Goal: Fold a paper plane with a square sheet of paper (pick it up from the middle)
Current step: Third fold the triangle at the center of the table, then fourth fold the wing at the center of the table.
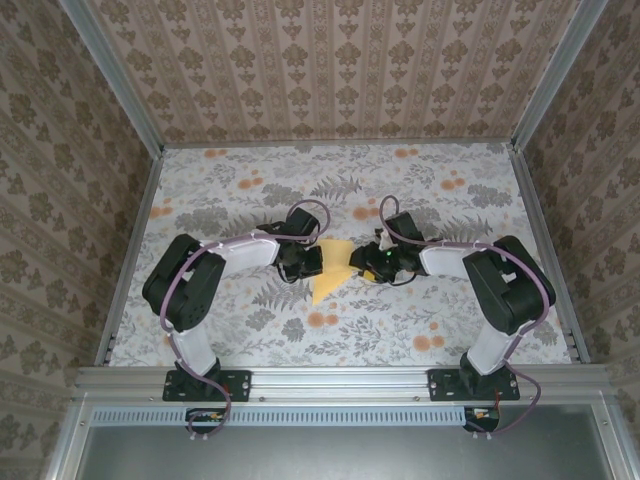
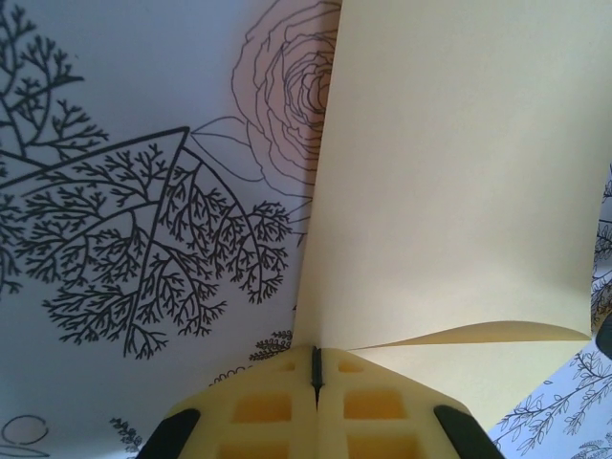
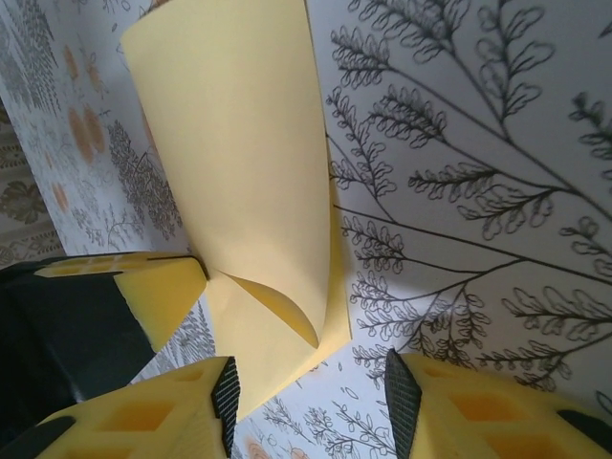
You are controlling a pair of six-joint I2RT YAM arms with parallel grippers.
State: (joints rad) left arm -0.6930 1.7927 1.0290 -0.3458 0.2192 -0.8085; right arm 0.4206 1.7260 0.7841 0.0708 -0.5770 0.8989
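The square sheet of paper (image 1: 328, 285) is plain yellow and lies partly folded on the floral cloth at mid-table, between the two grippers. One flap of the paper (image 3: 239, 143) stands up and curls over the lower layer. My left gripper (image 1: 318, 262) is shut on the sheet's left edge; in the left wrist view its jaws (image 2: 316, 368) meet with the paper (image 2: 449, 191) pinched between them. One of its yellow fingers (image 3: 158, 287) touches the fold. My right gripper (image 3: 314, 397) stands open, with the sheet's near corner just ahead of its left pad and nothing between the pads.
A grey floral cloth (image 1: 250, 200) covers the table. Wallpapered walls and aluminium rails (image 1: 135, 250) close it in on three sides. Both arm bases sit on the front rail (image 1: 340, 378).
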